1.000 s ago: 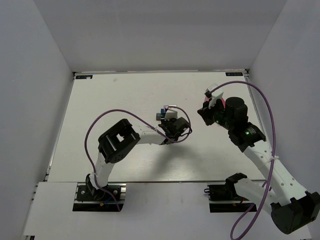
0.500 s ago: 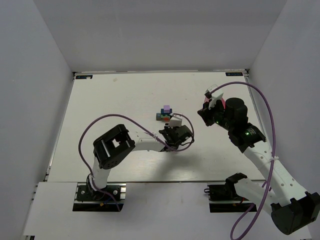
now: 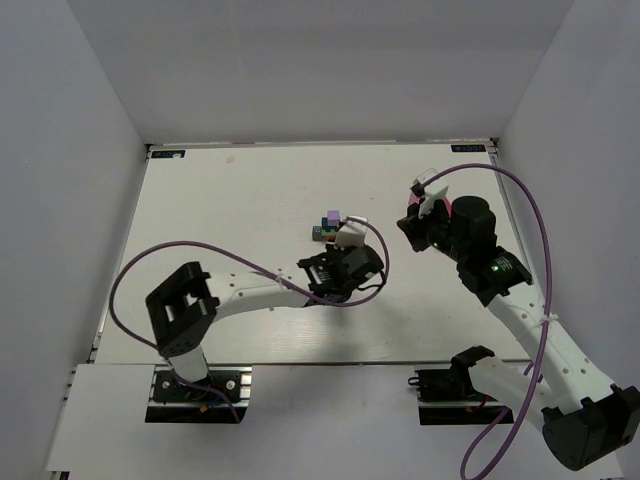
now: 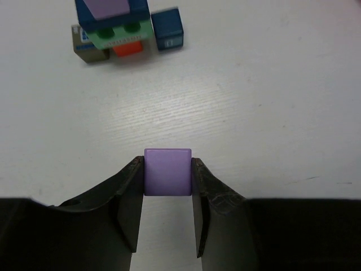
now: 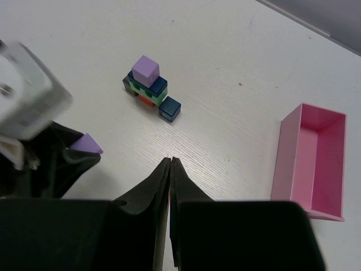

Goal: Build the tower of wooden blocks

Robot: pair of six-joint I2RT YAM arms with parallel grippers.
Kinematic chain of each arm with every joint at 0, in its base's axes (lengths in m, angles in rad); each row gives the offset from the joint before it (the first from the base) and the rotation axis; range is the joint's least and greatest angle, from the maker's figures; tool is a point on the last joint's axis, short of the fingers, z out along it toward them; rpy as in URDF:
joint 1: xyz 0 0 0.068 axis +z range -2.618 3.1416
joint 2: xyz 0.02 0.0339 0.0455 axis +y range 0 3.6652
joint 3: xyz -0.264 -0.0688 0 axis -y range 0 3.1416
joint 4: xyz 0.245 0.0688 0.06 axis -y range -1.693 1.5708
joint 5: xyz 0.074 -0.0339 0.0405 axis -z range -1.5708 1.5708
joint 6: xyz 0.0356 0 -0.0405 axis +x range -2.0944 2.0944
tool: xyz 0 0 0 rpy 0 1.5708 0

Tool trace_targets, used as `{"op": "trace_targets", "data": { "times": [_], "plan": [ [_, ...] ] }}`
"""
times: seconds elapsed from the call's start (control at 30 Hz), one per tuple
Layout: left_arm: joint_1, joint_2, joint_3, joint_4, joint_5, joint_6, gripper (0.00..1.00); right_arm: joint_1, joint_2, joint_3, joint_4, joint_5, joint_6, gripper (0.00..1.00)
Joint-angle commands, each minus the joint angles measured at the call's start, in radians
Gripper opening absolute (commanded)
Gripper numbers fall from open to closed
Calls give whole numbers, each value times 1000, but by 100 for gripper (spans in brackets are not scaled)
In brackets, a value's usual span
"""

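Between left jaws, purple cube (image 4: 167, 171) being pinched; wood block tower (image 4: 115, 28) ahead, slightly left; right jaws pressed together, empty.

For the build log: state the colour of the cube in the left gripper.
Purple cube, best seen in the left wrist view.

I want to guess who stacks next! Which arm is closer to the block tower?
Left. The left jaws, holding a purple cube, sit close to the tower on its near side; the right jaws, shut, hang farther to its right.
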Motion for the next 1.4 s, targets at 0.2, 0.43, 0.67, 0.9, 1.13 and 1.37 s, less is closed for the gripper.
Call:
{"op": "trace_targets", "data": {
  "times": [0.2, 0.43, 0.67, 0.9, 1.13, 1.37],
  "plan": [
    [53, -179, 129, -28, -16, 149, 5, -7, -29, -7, 53, 23, -1, 8],
    [151, -119, 229, -54, 42, 177, 8, -2, -34, -9, 52, 26, -1, 8],
    [242, -9, 306, -42, 140, 177, 9, -4, -34, -10, 55, 24, -2, 9],
    [305, 72, 354, -32, 220, 177, 13, -1, -33, -10, 56, 21, -4, 9],
    [334, 91, 364, -32, 240, 177, 16, 3, -33, -10, 56, 21, -8, 9],
    [354, 123, 364, -23, 259, 177, 17, 1, -29, -10, 55, 20, -7, 9]
  ]
}}
